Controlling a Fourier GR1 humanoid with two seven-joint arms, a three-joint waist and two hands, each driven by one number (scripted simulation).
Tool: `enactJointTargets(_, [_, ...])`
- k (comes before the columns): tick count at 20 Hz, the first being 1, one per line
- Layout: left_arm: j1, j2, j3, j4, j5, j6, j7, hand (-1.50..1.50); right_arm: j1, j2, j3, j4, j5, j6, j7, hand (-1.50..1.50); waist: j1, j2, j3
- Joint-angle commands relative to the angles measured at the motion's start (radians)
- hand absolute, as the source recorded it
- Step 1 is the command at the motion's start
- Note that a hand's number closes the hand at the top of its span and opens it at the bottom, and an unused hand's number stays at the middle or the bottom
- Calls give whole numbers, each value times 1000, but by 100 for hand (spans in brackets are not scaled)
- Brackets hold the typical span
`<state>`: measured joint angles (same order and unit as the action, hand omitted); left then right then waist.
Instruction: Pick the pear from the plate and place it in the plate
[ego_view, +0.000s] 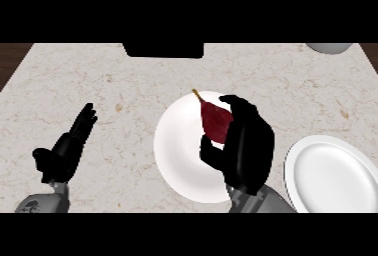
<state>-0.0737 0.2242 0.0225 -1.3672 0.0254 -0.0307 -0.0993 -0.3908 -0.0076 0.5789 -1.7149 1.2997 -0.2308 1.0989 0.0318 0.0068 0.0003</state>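
Observation:
A dark red pear (215, 121) with a thin yellow stem lies on the white plate (179, 150) in the middle of the counter. My right hand (246, 145) is over that plate's right half, its fingers curling round the pear's right side and its thumb below the fruit. Part of the pear is hidden by the fingers. A second white plate (332, 172) lies at the right edge, holding nothing. My left hand (66, 147) rests open at the left, fingers straight and pointing up.
A black object (163, 49) stands at the counter's far edge in the middle. A pale round vessel (330, 47) shows at the top right corner. Dark wood borders the marble counter (111, 85) at both far corners.

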Motion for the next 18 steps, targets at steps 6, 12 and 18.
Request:
enactJointTargets(6, [-4, 5, 13, 39, 3, -19, -30, 0, -66, 7, -44, 184, -114, -294, 169, -150, -8, -2, 0])
enactJointTargets(12, [8, 16, 36, 25, 25, -29, -26, 0, -38, 7, -132, 70, -108, -506, 91, -150, -20, -8, 1])
enactJointTargets(18, [36, 25, 38, 15, 10, -22, -29, 0, 197, 7, -172, -134, -238, -652, -92, -150, -47, -11, 2])
